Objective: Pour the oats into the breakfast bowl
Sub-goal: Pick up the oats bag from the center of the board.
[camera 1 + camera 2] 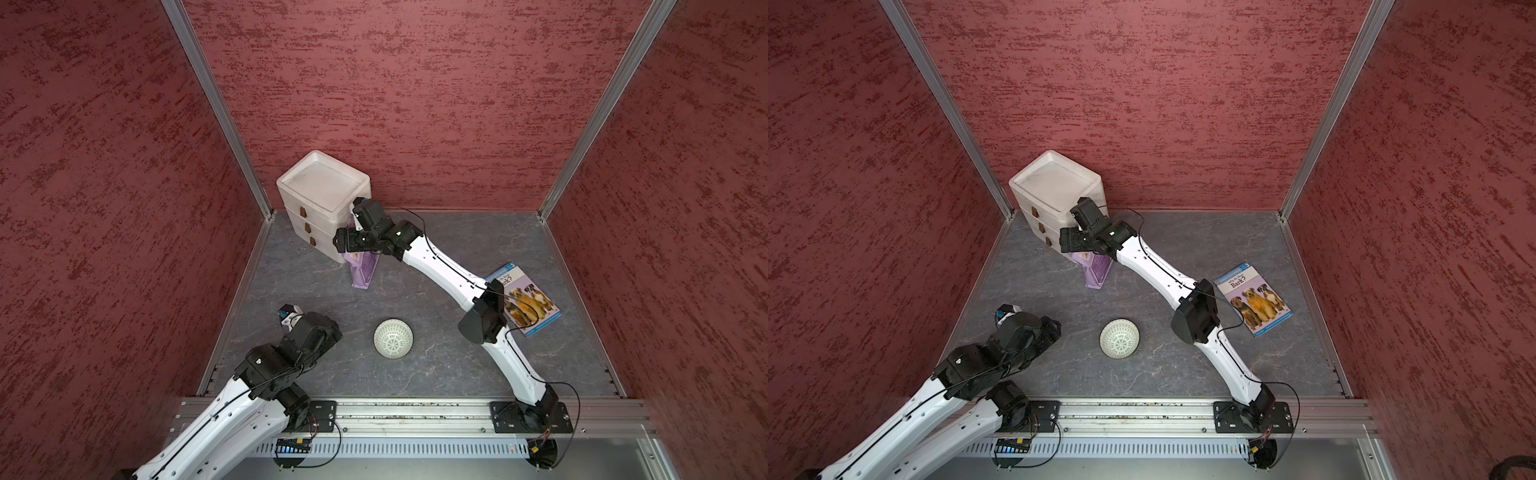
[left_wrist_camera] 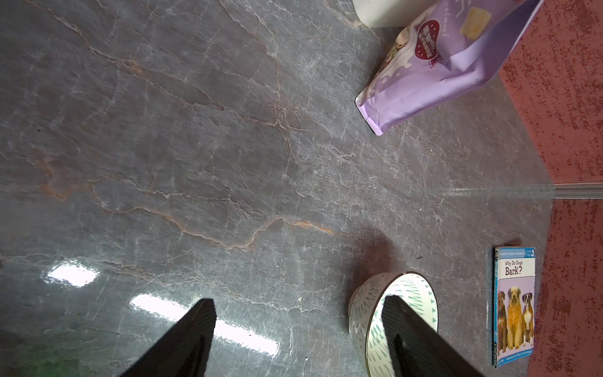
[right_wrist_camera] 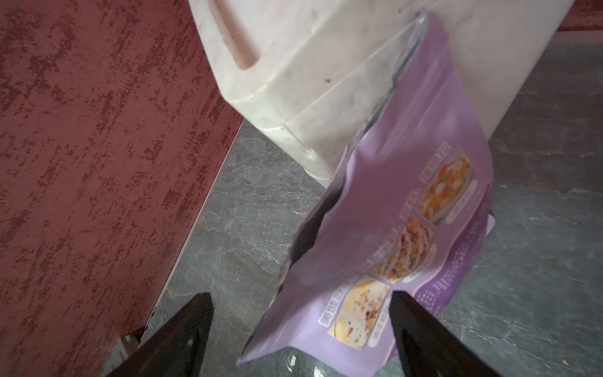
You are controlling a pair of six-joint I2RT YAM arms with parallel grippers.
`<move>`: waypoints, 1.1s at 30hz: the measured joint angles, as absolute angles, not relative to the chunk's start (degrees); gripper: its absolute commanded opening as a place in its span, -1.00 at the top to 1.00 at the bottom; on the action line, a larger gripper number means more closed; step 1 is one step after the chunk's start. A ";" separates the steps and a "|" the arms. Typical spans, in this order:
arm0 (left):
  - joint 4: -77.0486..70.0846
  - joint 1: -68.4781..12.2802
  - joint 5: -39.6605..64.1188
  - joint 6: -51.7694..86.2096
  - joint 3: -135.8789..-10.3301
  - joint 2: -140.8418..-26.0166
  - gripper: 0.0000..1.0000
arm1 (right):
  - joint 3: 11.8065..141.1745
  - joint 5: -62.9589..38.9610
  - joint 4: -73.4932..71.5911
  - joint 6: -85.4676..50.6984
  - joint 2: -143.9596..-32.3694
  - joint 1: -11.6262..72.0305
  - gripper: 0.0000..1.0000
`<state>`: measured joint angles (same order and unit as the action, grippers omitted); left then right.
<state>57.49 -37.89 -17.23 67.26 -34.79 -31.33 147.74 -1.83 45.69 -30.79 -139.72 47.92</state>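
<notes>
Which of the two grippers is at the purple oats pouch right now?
The right gripper, open at the pouch beside the white drawer box; the left gripper is open too, but by the bowl.

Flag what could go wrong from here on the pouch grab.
1. The pouch leans on the box with its top open. The right gripper straddles it off-centre, so closing may shove or tip it and spill the contents.
2. The pouch looks soft; it may sag in the grip on the way to the bowl, which stands well apart.
3. The left gripper hovers open near the bowl and could nudge it.
</notes>
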 measured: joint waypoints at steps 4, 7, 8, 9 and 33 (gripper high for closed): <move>57.45 -37.89 -17.21 67.26 -34.68 -31.18 -0.69 | 148.07 0.64 45.32 -30.89 -141.32 48.18 -0.40; 57.45 -37.89 -17.21 67.24 -34.65 -31.16 -0.69 | 149.45 2.39 45.39 -30.70 -142.06 48.27 -0.02; 57.43 -37.89 -17.21 67.24 -34.65 -31.11 -0.69 | 149.71 3.01 45.34 -30.68 -142.17 48.29 0.15; 57.45 -37.89 -17.21 67.26 -34.65 -31.09 -0.69 | 149.77 3.57 45.39 -30.35 -142.19 48.31 0.29; 38.09 -39.79 -8.88 62.94 -35.24 -36.75 -0.61 | 136.35 20.84 61.19 -7.97 -115.72 46.37 1.00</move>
<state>38.09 -39.79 -8.88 62.94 -35.24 -36.75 136.35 20.84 61.19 -7.97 -115.72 46.37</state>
